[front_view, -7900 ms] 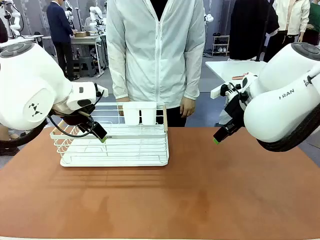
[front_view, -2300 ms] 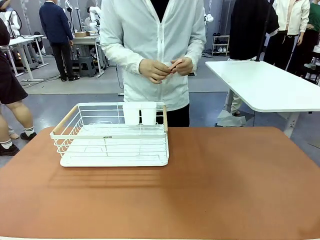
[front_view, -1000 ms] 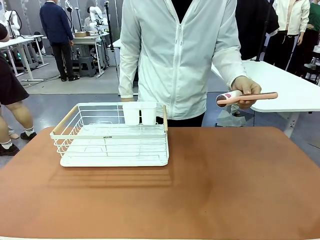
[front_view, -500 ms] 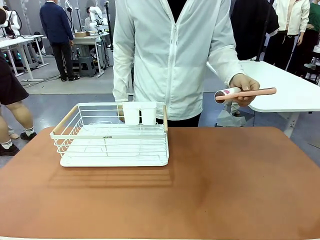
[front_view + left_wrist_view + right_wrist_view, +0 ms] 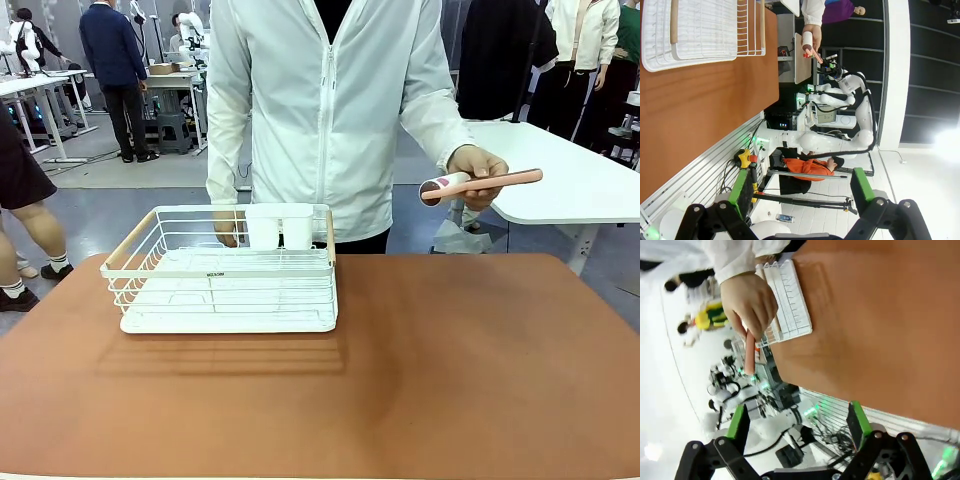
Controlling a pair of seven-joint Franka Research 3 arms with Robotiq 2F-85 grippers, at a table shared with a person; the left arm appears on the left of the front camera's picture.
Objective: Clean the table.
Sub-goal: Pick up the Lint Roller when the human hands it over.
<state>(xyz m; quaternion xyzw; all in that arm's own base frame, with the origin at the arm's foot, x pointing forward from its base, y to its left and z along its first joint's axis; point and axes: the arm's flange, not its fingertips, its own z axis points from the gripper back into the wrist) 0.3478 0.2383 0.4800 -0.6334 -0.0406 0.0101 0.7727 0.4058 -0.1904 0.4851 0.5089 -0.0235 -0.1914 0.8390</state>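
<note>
The reddish-brown table (image 5: 440, 370) spreads across the front view, its right half bare. At its far side a person in a white jacket holds a lint roller (image 5: 480, 184) with a pink handle level in one hand (image 5: 476, 165), above the table's far right edge. My left gripper (image 5: 801, 192) is open with nothing between its green pads, high off the table (image 5: 700, 100). My right gripper (image 5: 797, 425) is open too, above the table (image 5: 880, 315), and sees the hand (image 5: 750, 297) on the pink handle (image 5: 749, 352).
A white wire dish rack (image 5: 225, 275) with two white cups at its back stands on the table's left part. The person's other hand (image 5: 226, 236) hangs just behind the rack. A white-topped table (image 5: 560, 170) stands beyond at the right.
Both arms have left the front view. The person picked up the lint roller and now holds it a little further left, having stepped left, the other hand dropping behind the rack.
</note>
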